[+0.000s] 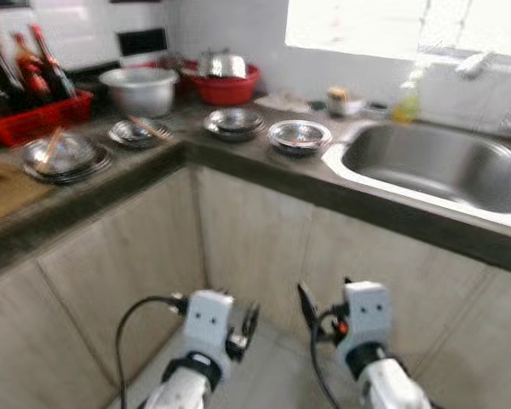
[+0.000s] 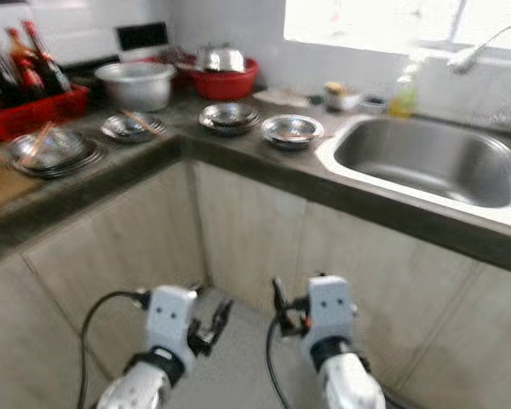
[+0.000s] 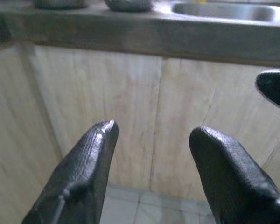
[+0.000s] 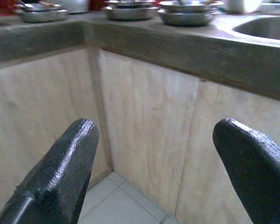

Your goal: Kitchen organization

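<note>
Several stacks of steel plates lie on the dark L-shaped counter (image 1: pixel 238 162): one stack (image 1: pixel 300 135) beside the sink, one (image 1: pixel 234 123) at the corner, another (image 1: pixel 136 132) with chopsticks across it, and a larger stack (image 1: pixel 64 158) further left. The steel sink (image 1: pixel 434 162) is set in the counter at the right. Both arms are held low in front of the cabinet doors, well below the counter. My left gripper (image 3: pixel 154 135) is open and holds nothing. My right gripper (image 4: pixel 156 130) is open wide and holds nothing.
A red basin (image 1: pixel 224 85) with a steel bowl in it and a pale bowl (image 1: pixel 140 89) stand at the back. A red crate (image 1: pixel 34 115) holds dark bottles. A yellow soap bottle (image 1: pixel 406 100) stands by the sink, below a tap (image 2: pixel 473 55). Tiled floor (image 1: pixel 272 366) lies below.
</note>
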Controlling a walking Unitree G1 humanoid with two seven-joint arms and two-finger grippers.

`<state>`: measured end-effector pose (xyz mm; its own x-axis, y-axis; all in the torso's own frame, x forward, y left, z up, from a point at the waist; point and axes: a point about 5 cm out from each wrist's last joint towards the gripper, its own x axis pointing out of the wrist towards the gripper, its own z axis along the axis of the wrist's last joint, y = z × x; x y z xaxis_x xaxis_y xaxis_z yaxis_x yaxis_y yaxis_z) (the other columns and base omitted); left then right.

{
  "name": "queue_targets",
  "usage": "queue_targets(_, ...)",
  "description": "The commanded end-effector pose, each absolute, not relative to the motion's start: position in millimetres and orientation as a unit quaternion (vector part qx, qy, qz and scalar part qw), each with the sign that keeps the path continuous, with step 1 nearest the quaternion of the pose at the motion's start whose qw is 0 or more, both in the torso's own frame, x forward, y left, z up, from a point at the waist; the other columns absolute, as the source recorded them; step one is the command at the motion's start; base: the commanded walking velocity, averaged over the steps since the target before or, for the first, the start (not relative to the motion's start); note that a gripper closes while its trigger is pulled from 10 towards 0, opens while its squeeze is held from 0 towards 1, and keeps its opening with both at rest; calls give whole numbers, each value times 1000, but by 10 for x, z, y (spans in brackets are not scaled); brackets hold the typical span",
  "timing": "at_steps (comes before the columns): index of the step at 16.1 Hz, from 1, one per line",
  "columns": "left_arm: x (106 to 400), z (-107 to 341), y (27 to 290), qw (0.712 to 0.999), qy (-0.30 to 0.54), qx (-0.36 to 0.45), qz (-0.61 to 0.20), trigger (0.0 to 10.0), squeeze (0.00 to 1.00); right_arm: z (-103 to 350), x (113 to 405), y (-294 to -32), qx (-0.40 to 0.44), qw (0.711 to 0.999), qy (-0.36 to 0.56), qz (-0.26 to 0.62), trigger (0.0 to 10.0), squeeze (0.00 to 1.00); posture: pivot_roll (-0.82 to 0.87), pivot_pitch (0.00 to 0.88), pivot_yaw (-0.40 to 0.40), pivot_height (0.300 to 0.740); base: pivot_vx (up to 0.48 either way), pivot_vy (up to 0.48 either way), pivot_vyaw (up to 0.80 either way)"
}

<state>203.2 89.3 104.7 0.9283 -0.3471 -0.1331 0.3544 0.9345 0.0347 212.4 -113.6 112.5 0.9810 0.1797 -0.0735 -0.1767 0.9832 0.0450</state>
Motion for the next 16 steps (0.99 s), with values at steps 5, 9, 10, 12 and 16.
queue_targets(5,2044,1064,949,983,60,38,-170,10000,0,1177,2149,-1072,30,994,26,100,10000,0,86,0,-46,740,389,0,0)
queue_targets(9,2042,1062,948,982,60,39,-173,10000,0,1178,2156,-1069,31,994,25,99,10000,0,87,0,-45,740,396,0,0)
queue_targets(10,2043,1062,948,982,61,38,-173,10000,0,1182,2159,-1067,31,994,23,99,10000,0,87,0,-45,740,394,0,0)
queue_targets(12,2041,1060,939,982,61,40,-176,10000,0,1185,2162,-1068,31,994,22,100,10000,0,86,0,-44,740,386,0,0)
queue_targets(16,2048,1047,938,981,65,42,-175,10000,0,1185,2170,-1062,31,994,20,102,10000,0,89,0,-47,740,257,0,0)
